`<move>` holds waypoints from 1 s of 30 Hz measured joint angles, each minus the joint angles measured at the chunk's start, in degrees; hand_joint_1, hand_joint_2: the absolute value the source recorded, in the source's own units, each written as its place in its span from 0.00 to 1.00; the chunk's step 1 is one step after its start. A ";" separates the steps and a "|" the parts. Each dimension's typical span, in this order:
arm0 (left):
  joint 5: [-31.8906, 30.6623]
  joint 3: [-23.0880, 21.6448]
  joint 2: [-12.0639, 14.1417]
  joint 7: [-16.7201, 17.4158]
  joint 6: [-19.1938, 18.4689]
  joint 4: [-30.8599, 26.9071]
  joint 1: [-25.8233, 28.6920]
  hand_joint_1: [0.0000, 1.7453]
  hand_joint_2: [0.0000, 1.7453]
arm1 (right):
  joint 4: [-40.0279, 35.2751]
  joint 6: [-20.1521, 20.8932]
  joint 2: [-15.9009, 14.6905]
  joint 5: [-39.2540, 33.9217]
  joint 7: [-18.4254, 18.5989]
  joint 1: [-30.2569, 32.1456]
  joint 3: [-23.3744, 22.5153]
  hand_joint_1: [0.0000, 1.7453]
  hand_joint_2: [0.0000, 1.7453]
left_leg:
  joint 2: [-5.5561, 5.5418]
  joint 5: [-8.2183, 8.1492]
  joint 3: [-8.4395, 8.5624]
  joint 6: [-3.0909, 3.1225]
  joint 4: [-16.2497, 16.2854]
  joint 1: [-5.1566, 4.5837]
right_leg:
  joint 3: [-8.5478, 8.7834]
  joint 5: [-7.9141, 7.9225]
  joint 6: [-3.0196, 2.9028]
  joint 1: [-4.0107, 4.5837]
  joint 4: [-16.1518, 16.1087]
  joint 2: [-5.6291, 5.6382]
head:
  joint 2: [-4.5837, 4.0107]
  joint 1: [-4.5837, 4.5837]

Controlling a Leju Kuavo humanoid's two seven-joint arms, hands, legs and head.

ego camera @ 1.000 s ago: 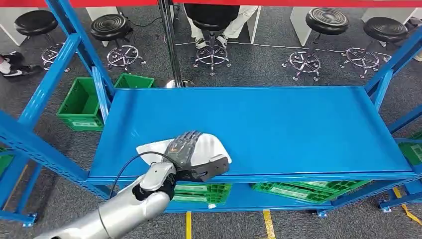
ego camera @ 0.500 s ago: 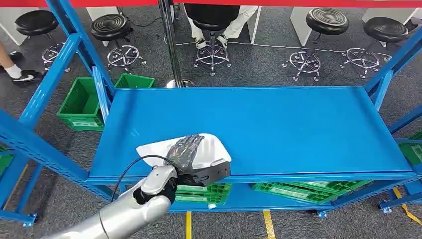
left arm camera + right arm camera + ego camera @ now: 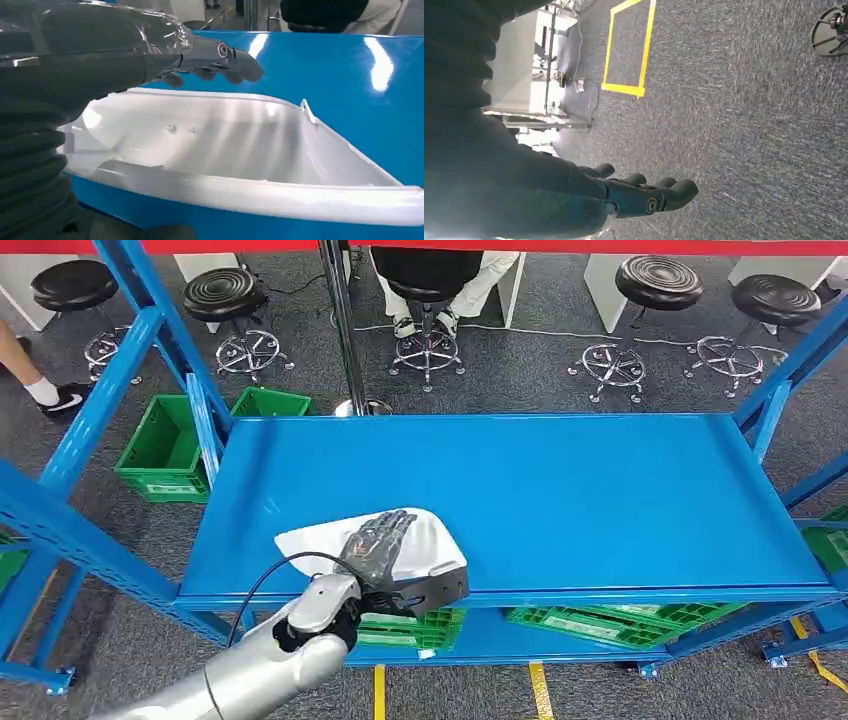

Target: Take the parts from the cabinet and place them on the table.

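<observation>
We're in a workshop or factory test floor: blue steel racking (image 3: 500, 502) fills the middle, green plastic crates (image 3: 160, 450) sit at nine o'clock, black swivel stools (image 3: 655, 285) line twelve o'clock, grey carpet (image 3: 744, 125) carries yellow tape markings (image 3: 626, 89), and a seated person (image 3: 432, 275) waits behind.

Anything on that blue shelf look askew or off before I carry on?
The white part lies skewed at the front left of the blue shelf, near its front lip. The left hand lies over it, fingers extended. No damage or spill shows; otherwise nothing stands out.
</observation>
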 joint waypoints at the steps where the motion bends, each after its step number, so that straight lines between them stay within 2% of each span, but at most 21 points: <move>1: 0.00 0.00 -0.17 -0.15 -0.02 0.13 0.00 1.00 1.00 | 0.00 0.00 0.00 0.00 0.00 -0.01 0.00 0.00 1.00 | -0.01 0.00 0.00 0.00 0.00 0.00 | 0.00 0.00 0.00 0.00 0.00 0.00 | 0.00 -0.02; 27: 0.39 0.02 -1.11 -0.77 0.09 1.25 -1.01 1.00 1.00 | 0.00 0.00 0.00 0.00 0.00 0.00 0.02 0.00 1.00 | 0.04 0.00 0.21 0.00 0.00 0.00 | 0.20 0.00 0.00 0.00 -0.01 0.00 | 0.00 0.00; 30: 0.64 0.02 -1.14 -2.23 1.14 1.22 -1.01 1.00 1.00 | 0.00 0.02 0.00 0.00 0.00 0.00 0.02 0.00 1.00 | 0.04 0.00 0.23 0.00 -0.01 0.01 | 0.22 0.00 0.00 0.00 0.00 0.00 | 0.00 0.00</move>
